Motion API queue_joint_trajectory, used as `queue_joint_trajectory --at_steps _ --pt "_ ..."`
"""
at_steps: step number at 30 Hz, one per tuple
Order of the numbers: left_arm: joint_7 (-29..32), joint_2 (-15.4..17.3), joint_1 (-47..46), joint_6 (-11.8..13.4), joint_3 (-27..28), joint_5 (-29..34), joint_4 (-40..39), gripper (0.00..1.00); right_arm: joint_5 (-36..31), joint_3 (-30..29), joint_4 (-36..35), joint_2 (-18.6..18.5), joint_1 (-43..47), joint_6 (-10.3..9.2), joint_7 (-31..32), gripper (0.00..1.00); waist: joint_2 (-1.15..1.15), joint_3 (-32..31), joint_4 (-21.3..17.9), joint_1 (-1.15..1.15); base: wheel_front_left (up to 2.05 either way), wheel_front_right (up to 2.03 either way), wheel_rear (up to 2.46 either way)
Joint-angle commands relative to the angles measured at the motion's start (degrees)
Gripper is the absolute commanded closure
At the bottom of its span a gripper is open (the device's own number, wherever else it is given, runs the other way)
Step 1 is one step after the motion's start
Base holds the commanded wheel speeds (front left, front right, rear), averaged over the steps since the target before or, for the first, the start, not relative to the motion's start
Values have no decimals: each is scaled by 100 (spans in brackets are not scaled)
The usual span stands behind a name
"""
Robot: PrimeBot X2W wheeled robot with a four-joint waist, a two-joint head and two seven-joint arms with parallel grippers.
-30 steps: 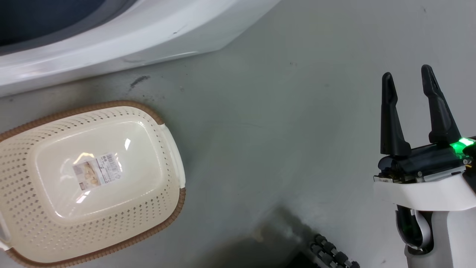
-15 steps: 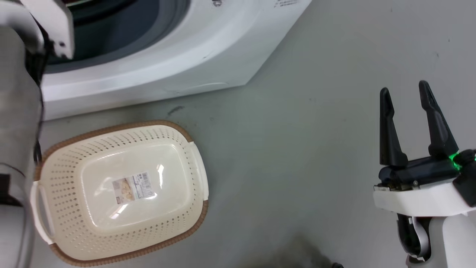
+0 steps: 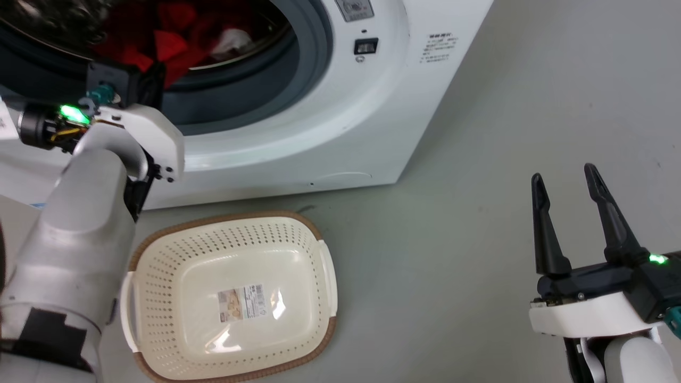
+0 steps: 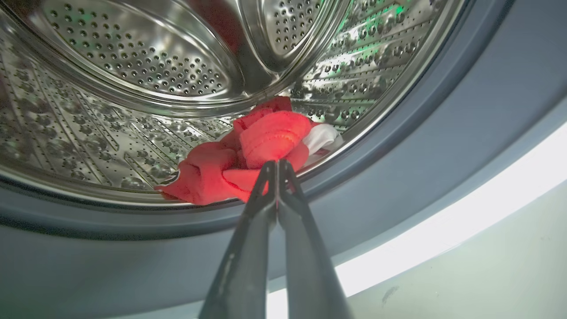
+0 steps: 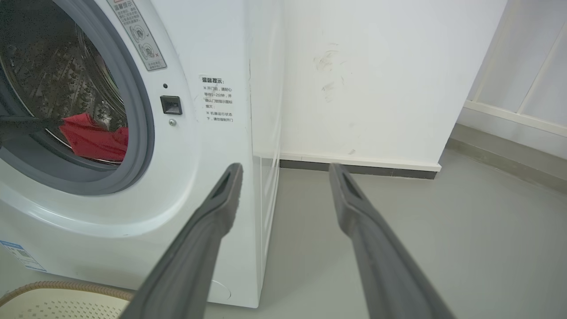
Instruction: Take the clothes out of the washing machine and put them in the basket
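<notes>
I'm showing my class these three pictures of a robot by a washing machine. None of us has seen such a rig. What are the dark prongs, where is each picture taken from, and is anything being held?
The prongs are two-fingered grippers. One picture looks down from the robot's head: the empty basket sits on the grey floor before the washing machine. The other two are wrist cameras looking along the fingers. The left gripper, shut, points at the red clothes in the steel drum; it pinches the red cloth. The right gripper is open, holding nothing.
</notes>
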Motion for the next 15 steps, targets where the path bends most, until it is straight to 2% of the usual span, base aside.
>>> queue_joint_trajectory --at_steps 1,10,15 --pt "-41 -45 150 44 45 -23 -145 100 -18 -5 18 -3 62 -4 -13 0 0 -270 197 1 0 0 0" --pt "-44 149 1454 391 389 57 -2218 100 -150 -2 121 -3 468 -4 -13 0 0 -967 430 1 0 0 0" --pt "-45 250 2092 532 455 45 -3103 100 -172 31 169 -3 680 -4 -12 0 0 -1310 516 1 0 0 0"
